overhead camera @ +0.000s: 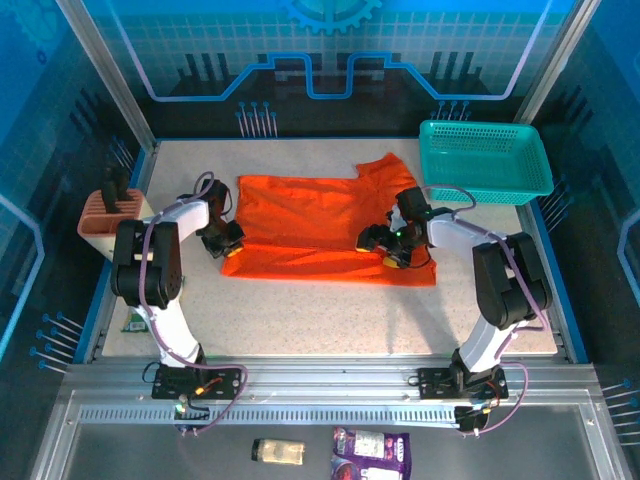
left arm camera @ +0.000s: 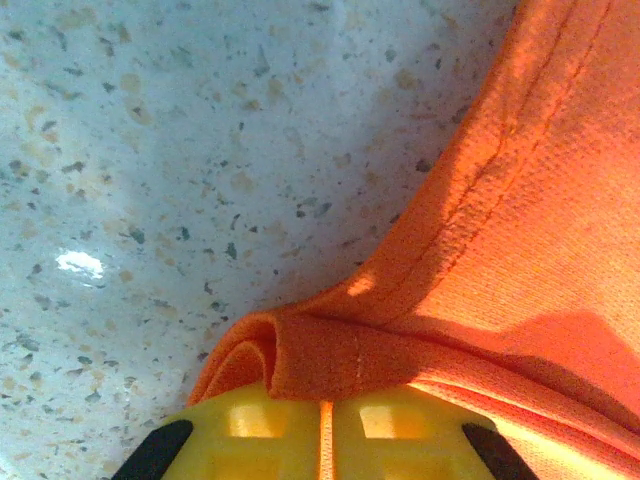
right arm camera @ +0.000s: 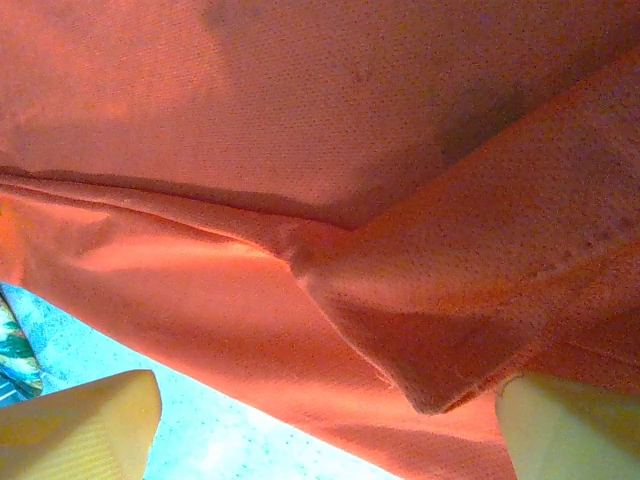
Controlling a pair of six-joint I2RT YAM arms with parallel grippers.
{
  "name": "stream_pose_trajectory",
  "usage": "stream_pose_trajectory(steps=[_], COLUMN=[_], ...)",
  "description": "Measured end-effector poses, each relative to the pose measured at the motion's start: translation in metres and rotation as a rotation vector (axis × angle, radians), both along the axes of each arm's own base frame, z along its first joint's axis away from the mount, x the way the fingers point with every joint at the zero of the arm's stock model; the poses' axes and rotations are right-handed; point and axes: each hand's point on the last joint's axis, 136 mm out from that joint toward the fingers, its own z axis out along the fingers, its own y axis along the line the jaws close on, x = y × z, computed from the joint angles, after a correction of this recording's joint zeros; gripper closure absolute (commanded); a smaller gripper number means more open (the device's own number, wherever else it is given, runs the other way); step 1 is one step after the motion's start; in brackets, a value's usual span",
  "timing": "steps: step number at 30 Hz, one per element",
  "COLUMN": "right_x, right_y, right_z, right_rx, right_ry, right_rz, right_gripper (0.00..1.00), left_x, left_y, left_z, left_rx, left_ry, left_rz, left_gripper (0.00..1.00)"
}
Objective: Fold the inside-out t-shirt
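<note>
t-shirt (overhead camera: 300, 225): bright orange, plain; a fine dotted weave up close; seams stitched in the same orange
table (overhead camera: 330, 310): pale beige, speckled with small dark flecks
basket (overhead camera: 487, 190): teal, open mesh pattern
left fingers (left arm camera: 400, 425): yellow, black at the outer corners
right fingers (right arm camera: 80, 425): pale yellow
arms (overhead camera: 170, 325): white links, black joints, lilac cables
holder (overhead camera: 100, 218): dull salmon-brown
back wall (overhead camera: 330, 50): blue, pale grid, bright blue outline
packet (overhead camera: 370, 443): purple, white marks

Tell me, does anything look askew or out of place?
The t-shirt is bunched into a roll at its near-left corner, where the left claw is shut on it; one sleeve juts toward the teal basket. A purple packet and a small pale one lie off the table, before the arm bases.
</note>
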Motion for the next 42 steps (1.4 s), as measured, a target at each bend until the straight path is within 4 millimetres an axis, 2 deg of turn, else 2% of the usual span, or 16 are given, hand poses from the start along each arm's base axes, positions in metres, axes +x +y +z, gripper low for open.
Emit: stream_pose_trajectory(steps=[4,7,11,13,15,19,24,31,36,42], right_x=[0.003,0.014,0.048,0.070,0.083,0.085,0.069,0.044,0.053,0.075], right_y=[0.001,0.006,0.021,0.031,0.038,0.036,0.023,0.034,0.041,0.046], right_z=[-0.005,0.000,0.023,0.041,0.055,0.065,0.059,0.042,0.024,0.000], right_rx=[0.002,0.020,0.084,0.135,0.168,0.170,0.143,0.159,0.181,0.192], right_ry=[0.016,-0.002,-0.093,-0.158,-0.210,-0.242,-0.208,-0.134,-0.111,-0.132], right_rz=[-0.011,-0.018,-0.023,-0.016,-0.006,-0.001,0.007,0.056,0.050,0.049], right_gripper=[0.13,0.14,0.17,0.17,0.17,0.18,0.19,0.18,0.19,0.22], left_x=[0.000,0.000,-0.001,-0.002,-0.003,-0.002,-0.002,-0.001,-0.001,-0.003], left_y=[-0.001,-0.002,-0.003,-0.003,-0.003,-0.005,-0.014,-0.028,-0.028,-0.028], left_z=[0.001,0.003,0.006,0.010,0.013,0.020,0.023,0.028,0.028,0.028], left_rx=[-0.004,-0.012,-0.016,-0.016,-0.016,-0.031,-0.049,-0.060,-0.061,-0.061], left_ry=[-0.004,-0.009,-0.015,-0.020,-0.022,-0.038,-0.040,-0.044,-0.042,-0.035], left_rz=[0.000,0.000,0.000,-0.001,-0.001,-0.006,-0.029,-0.065,-0.066,-0.066], left_gripper=[0.87,0.86,0.85,0.84,0.84,0.82,0.82,0.82,0.82,0.82])
